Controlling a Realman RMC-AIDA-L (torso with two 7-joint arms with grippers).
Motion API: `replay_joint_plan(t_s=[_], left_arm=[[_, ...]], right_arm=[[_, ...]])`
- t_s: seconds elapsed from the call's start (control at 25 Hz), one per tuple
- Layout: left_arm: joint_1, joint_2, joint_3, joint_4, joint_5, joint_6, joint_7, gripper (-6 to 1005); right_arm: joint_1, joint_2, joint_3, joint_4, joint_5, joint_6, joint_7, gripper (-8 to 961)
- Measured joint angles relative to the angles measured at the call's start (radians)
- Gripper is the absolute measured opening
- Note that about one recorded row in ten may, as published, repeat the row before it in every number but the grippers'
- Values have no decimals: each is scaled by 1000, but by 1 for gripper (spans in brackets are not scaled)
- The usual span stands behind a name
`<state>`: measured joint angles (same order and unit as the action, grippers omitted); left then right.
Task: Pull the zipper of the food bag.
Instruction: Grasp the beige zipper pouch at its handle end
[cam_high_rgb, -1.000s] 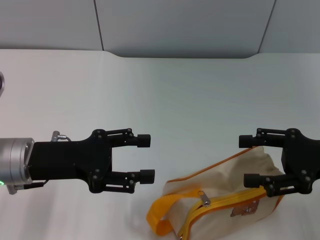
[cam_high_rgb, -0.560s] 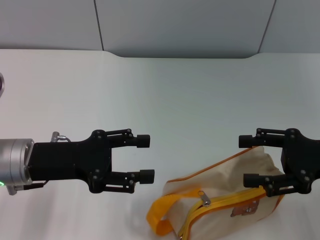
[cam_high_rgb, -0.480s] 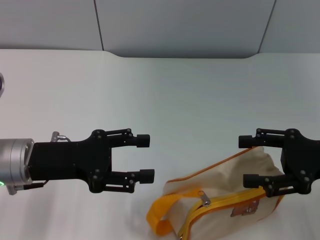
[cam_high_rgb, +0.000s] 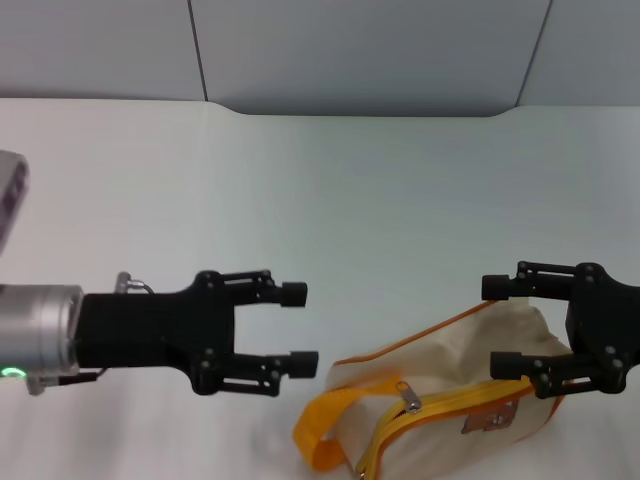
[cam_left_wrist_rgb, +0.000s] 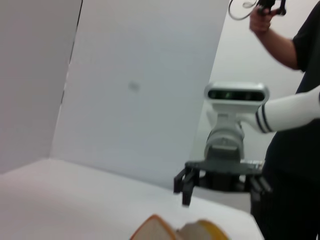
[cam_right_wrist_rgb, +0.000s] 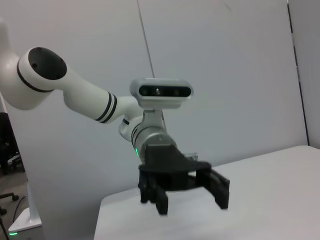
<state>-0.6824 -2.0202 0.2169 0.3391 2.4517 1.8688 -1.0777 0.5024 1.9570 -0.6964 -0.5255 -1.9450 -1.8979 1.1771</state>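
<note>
The food bag (cam_high_rgb: 440, 345), cream canvas with orange piping, lies at the table's near edge, right of centre; its top also shows in the left wrist view (cam_left_wrist_rgb: 160, 231). The yellow zipper (cam_high_rgb: 455, 403) runs along its top, with the silver pull tab (cam_high_rgb: 407, 395) near the left end. A yellow loop handle (cam_high_rgb: 318, 428) hangs at the left, and a small brown picture (cam_high_rgb: 487, 420) is on the front. My left gripper (cam_high_rgb: 299, 327) is open and empty, just left of the bag. My right gripper (cam_high_rgb: 497, 325) is open over the bag's right end, holding nothing.
The white table (cam_high_rgb: 350, 190) stretches back to a grey wall. The left wrist view shows my right gripper (cam_left_wrist_rgb: 221, 187) and a person (cam_left_wrist_rgb: 295, 125) standing beside it. The right wrist view shows my left gripper (cam_right_wrist_rgb: 191, 202) and its arm (cam_right_wrist_rgb: 70, 95).
My left gripper has moved a little to the right and toward the near edge, closer to the bag. The right gripper has shifted only slightly. The bag has not moved.
</note>
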Motion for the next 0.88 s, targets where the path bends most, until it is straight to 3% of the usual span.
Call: replay_joint_plan(t_s=[0.28, 0.56, 0.76, 0.88], left_arm=[[-11, -52, 101, -4, -6, -151, 1, 800], [-35, -55, 124, -72, -3, -262, 12, 798], [-40, -58, 127, -93, -1, -283, 40, 753], [-41, -59, 128, -103, -5, -297, 56, 668]], right_arm=[[-9, 0, 0, -4, 0, 2, 0, 803], [-10, 0, -2, -5, 0, 2, 0, 797], [-10, 0, 0, -5, 0, 2, -1, 793], [-11, 0, 1, -5, 0, 2, -1, 790]])
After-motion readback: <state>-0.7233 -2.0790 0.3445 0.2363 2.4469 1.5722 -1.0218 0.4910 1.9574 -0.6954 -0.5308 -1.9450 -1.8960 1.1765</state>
